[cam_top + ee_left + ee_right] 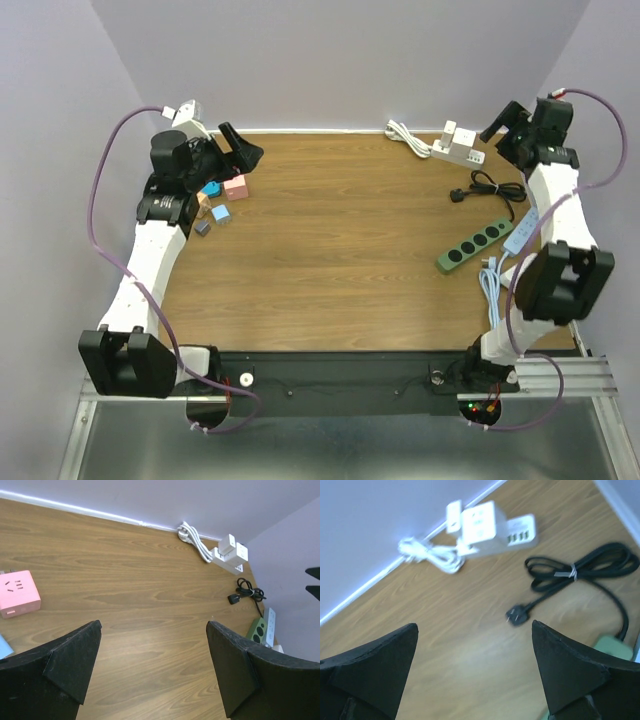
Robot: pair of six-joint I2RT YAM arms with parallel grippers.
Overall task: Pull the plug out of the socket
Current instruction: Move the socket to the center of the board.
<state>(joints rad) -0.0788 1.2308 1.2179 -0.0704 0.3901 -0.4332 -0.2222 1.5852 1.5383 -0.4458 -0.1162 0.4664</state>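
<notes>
A white socket strip lies at the back right of the table, with a white plug standing in its top and a coiled white cable beside it. In the right wrist view the socket strip and plug lie ahead near the wall, blurred. The left wrist view has the socket strip far off, with the plug on it. My right gripper hovers just right of the strip, open and empty. My left gripper is at the back left, open and empty.
A loose black cord with its plug lies in front of the white strip. A green power strip, a white strip and a pale blue cable sit along the right edge. A pink cube socket and small blue blocks lie by the left arm.
</notes>
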